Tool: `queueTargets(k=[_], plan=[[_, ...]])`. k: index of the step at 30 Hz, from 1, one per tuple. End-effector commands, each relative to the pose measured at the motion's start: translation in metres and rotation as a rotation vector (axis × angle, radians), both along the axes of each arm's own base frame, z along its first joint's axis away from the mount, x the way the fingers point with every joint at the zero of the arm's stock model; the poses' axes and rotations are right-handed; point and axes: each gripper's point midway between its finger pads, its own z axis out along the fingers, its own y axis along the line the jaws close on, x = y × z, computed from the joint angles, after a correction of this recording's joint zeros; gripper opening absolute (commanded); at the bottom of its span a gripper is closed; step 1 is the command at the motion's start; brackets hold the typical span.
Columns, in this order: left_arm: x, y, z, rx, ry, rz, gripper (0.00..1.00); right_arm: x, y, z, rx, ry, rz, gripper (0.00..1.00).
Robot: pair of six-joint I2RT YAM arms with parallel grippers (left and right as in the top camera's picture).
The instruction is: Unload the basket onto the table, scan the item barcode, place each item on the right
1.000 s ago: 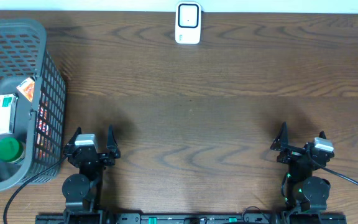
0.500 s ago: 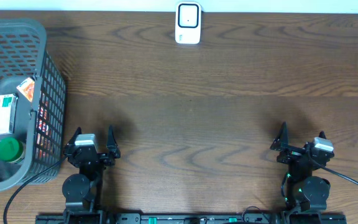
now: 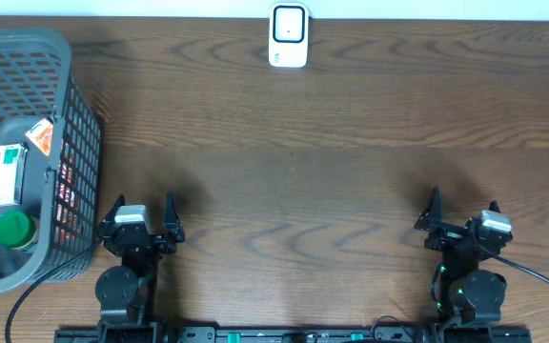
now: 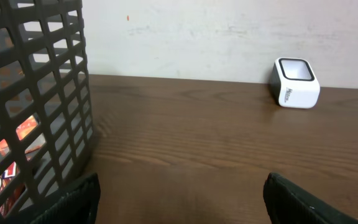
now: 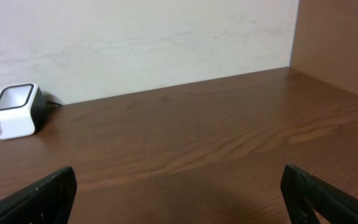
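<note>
**A:** Has anything moved in the last second?

**B:** No. My left claw (image 3: 145, 205) and right claw (image 3: 463, 205) sit exactly where they were, low over the dark brown wooden table (image 3: 294, 171). Both are spread wide with nothing between the fingers, the right a little wider.

**A:** Where are the things to scan?

**B:** Untouched, in the grey plastic mesh basket (image 3: 79, 162) just beside my left claw, on its outer side. I see a white box with a green label (image 3: 8, 174), a round green-lidded jar (image 3: 12, 229) and an orange packet (image 3: 39, 136).

**A:** And the reader?

**B:** The small white barcode scanner with a dark window (image 3: 288, 35) stands well ahead of both claws. It is right of the left claw's line and left of the right claw's.

**A:** So what does this mean for the task?

**B:** I judge it hasn't begun. My left claw is nearest, so it would reach into the basket first.
</note>
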Motion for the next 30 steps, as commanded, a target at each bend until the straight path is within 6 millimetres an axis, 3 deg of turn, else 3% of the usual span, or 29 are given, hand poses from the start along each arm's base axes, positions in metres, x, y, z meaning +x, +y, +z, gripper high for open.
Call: queueTargets(k=[1,12,18,24,30], plan=[[-0.001,0.001,-0.016,0.008,0.046,0.004,0.84,0.0,-0.001,-0.002,-0.007,0.008,-0.003,0.99],[-0.001,0.001,-0.016,0.002,0.045,0.003,0.84,0.0,-0.001,-0.002,-0.007,0.008,-0.003,0.99],[-0.001,-0.018,-0.011,-0.011,0.034,-0.103,0.85,0.0,-0.001,-0.002,-0.007,0.008,-0.003,0.99],[-0.008,-0.049,0.007,0.052,-0.001,-0.296,0.85,0.0,-0.001,-0.002,-0.006,0.008,-0.003,0.99],[-0.018,-0.067,0.042,0.055,0.018,-0.407,0.85,0.0,-0.001,-0.002,-0.007,0.008,-0.003,0.99]])
